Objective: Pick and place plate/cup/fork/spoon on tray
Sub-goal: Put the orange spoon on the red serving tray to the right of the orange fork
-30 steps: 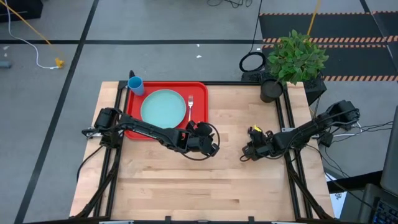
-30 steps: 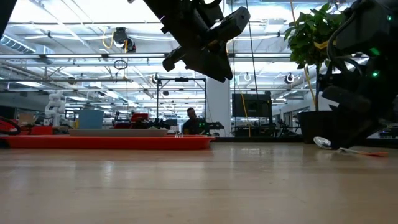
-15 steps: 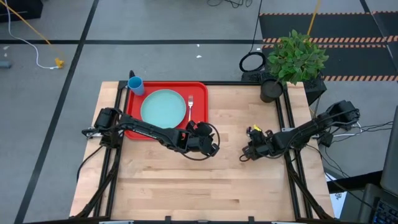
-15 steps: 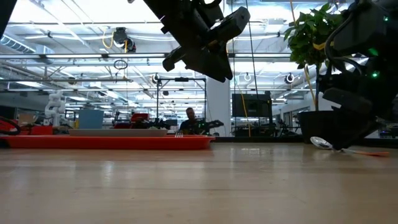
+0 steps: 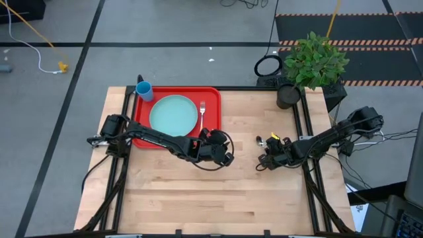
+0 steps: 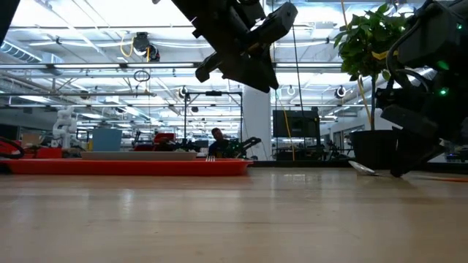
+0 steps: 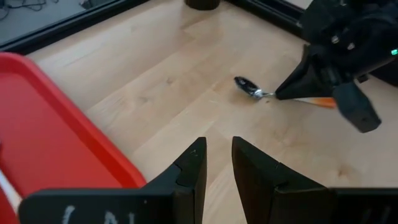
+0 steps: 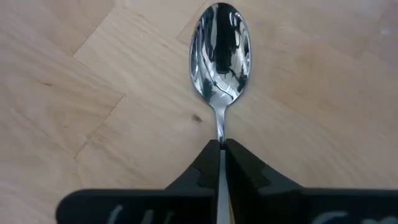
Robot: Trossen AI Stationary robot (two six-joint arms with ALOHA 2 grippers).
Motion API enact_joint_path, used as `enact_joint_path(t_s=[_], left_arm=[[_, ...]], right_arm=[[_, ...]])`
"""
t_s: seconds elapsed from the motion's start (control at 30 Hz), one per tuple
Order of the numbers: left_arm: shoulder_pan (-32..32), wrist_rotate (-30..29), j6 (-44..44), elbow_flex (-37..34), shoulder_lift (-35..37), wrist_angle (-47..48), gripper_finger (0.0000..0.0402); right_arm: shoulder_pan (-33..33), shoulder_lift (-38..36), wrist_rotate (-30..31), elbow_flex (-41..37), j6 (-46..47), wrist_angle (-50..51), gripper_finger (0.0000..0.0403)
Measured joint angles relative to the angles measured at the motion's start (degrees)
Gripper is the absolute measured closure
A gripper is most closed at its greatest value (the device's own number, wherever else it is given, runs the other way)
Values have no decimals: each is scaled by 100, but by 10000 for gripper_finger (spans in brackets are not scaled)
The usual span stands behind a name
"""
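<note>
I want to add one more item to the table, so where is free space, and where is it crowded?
The near wooden strip in front of both arms is bare. The red tray is crowded: plate, fork, with the cup at its far left corner. Mid-table is busy: the left gripper hovers, the right gripper grips the spoon.

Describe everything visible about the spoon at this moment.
The small spoon with a shiny silver metal rounded bowl and an orange handle is on the right half of the pale wooden table, well away from the red tray. Its bowl faces up, mirror-bright. The right pincer is shut on its thin neck, just behind the bowl. In the low view the bowl looks tipped just off the wood.
</note>
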State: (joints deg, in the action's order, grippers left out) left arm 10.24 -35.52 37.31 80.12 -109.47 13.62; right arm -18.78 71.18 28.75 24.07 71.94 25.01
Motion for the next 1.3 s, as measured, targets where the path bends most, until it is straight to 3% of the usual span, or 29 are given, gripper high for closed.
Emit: enact_joint_path(t_s=[0.43,0.63,0.8,1.1,1.3], left_arm=[[7,68,-205,0,0,-113,325],[82,190,-711,-2,61,-182,325],[-21,192,-1031,0,298,-252,325],[-76,-84,-1291,1,710,902,325],[-122,-341,-1036,-2,754,1447,325]], right_arm=[[8,17,128,-19,-575,-1272,402],[156,17,603,-19,-950,-1974,402],[425,13,596,-14,-1427,-2764,403],[1023,13,571,-4,-2352,-4491,403],[1243,57,591,446,-2827,-4588,403]])
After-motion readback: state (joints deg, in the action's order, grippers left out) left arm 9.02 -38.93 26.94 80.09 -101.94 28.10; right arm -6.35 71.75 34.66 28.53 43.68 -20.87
